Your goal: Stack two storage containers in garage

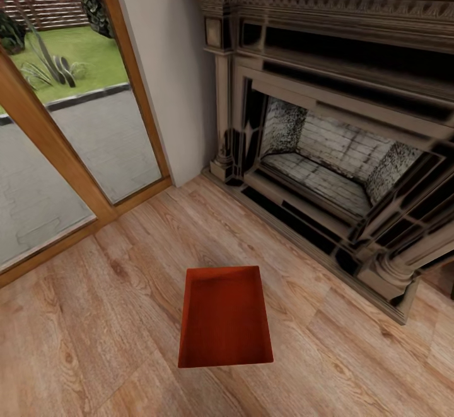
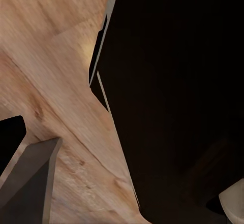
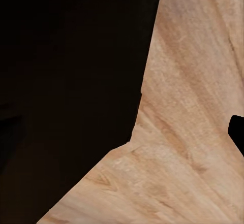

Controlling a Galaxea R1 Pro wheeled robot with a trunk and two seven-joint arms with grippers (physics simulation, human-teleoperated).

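One orange-red bin [image 1: 225,318] sits on the light wood plank floor [image 1: 94,341] of the living room, seen from the head camera. It is lidless and upright, open side up, with its long axis running away from the camera toward the fireplace [image 1: 328,146]. Bare planks show all round it; it touches nothing else. Its near edge lies toward the bottom of the picture, a little left of centre.

The fireplace is dark and ornate, set at an angle across the upper right, with a pale brick-lined firebox [image 1: 328,164] and a carved column [image 1: 222,101] at its left end. The bin is well apart from its hearth edge, out in front of the column side. A plain white wall [image 1: 170,70] separates the fireplace from the wood-framed glass door [image 1: 94,139] on the left, through which grey paving and a strip of lawn with plants show (the far fence is blurred).

The left wrist view shows plank floor [image 2: 56,66] beside a large black body with a pale edge, and a dark grey wedge-shaped part [image 2: 30,183] low in the frame; I cannot tell whether this is a finger, so I cannot tell if the left gripper is apart or together.

The right wrist view shows plank floor [image 3: 193,132] next to a broad black mass; the right gripper's state cannot be told either
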